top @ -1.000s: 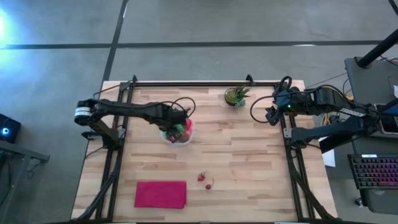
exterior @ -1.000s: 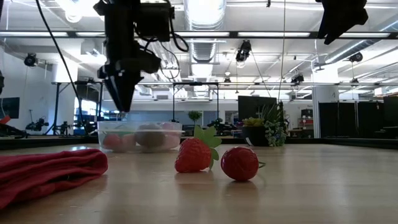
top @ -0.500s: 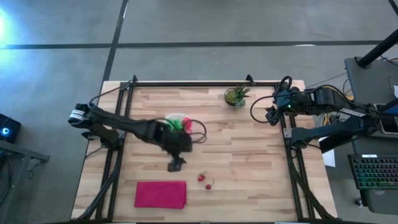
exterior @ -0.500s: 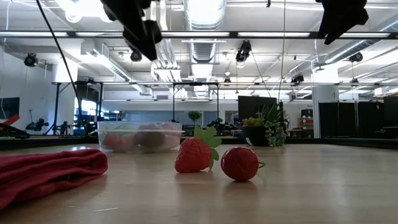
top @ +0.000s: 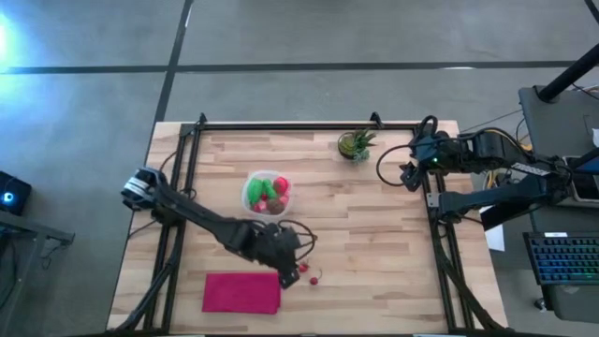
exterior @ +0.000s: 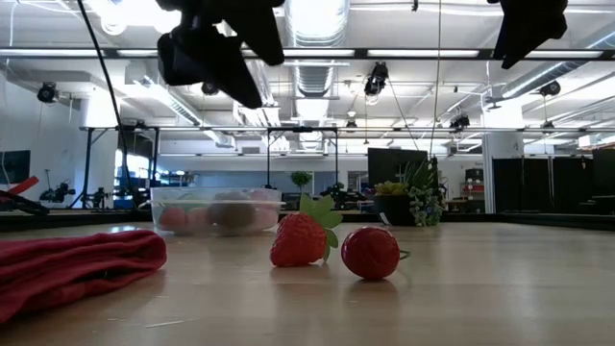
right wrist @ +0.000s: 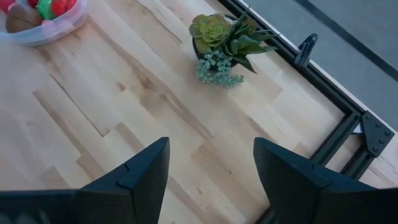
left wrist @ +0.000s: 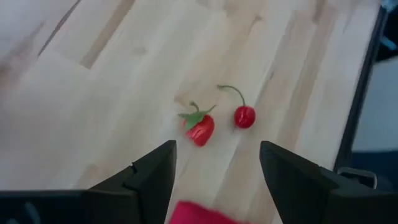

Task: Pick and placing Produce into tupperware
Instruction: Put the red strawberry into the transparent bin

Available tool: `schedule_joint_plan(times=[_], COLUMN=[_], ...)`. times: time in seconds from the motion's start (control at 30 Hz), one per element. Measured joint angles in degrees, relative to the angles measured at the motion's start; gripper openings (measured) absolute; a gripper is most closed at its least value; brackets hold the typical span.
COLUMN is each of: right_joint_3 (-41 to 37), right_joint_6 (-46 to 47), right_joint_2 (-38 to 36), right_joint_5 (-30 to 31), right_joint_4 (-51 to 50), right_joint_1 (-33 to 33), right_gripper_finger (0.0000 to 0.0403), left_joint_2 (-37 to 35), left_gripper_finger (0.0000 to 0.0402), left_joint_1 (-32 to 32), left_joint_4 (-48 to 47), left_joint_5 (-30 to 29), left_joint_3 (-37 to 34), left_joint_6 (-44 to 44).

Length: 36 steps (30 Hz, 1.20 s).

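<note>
A red strawberry (top: 301,268) and a red cherry (top: 314,277) lie side by side on the wooden table near its front edge; the left wrist view shows the strawberry (left wrist: 201,129) and the cherry (left wrist: 244,116) too. The clear tupperware (top: 266,194) stands mid-table with green, red and brown produce inside. My left gripper (left wrist: 214,168) hovers open and empty above the table, just left of the strawberry (exterior: 300,240). My right gripper (right wrist: 208,168) waits open at the table's far right edge.
A magenta cloth (top: 241,292) lies flat near the front edge, left of the strawberry and close under my left gripper. A small potted plant (top: 356,143) stands at the far edge. Bare wood lies between the tupperware and the right arm.
My left gripper has left its place over the tupperware, risen, and swung toward the table's near edge and to the right, ending above the strawberry and cherry. The produce and the tupperware have stayed where they were.
</note>
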Motion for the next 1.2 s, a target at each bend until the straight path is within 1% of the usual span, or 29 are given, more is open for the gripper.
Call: schedule_joint_plan(times=[0.1,0.33,0.43,0.53,0.77,0.9,1.0,1.07,1.2], right_joint_3=[-0.01,0.01,-0.01,0.0,0.0,-0.01,-0.01,-0.01,-0.01], right_joint_6=[-1.05,-2.15,-2.24,-1.71,-1.78,-5.5,-11.19,-13.98,-15.81], right_joint_2=[0.0,0.0,0.0,-0.05,-0.11,-0.63,-1.35,-2.22,-4.18], right_joint_5=[0.01,0.0,-0.04,-0.04,-0.04,-0.02,-0.02,0.0,0.0], right_joint_4=[-0.04,-0.22,-1.09,-2.89,-3.8,-3.91,-3.87,-3.98,-3.88], right_joint_1=[0.0,0.0,0.0,0.0,0.0,0.01,0.0,0.0,0.0], right_gripper_finger=[0.0226,0.0226,0.0226,0.0226,0.0226,0.0226,0.0226,0.0226,0.0226], left_joint_2=[2.36,7.91,9.96,10.74,11.83,13.15,13.7,14.08,14.45], left_gripper_finger=[0.0216,0.0216,0.0216,0.0216,0.0216,0.0216,0.0216,0.0216,0.0216], left_joint_1=[-1.0,-3.11,-3.98,-4.83,-7.39,-8.82,-9.03,-9.03,-8.45], left_joint_4=[0.22,0.35,0.15,0.12,0.71,0.7,1.06,1.12,0.74], left_joint_5=[-1.71,-6.47,-7.68,-10.64,-16.49,-16.52,-16.52,-16.54,-16.37], left_joint_3=[1.69,5.25,5.7,5.74,5.89,5.88,6.61,7.24,7.41], left_joint_6=[-3.31,-3.4,-5.78,-7.4,-7.47,-8.4,-12.57,-13.49,-13.91])
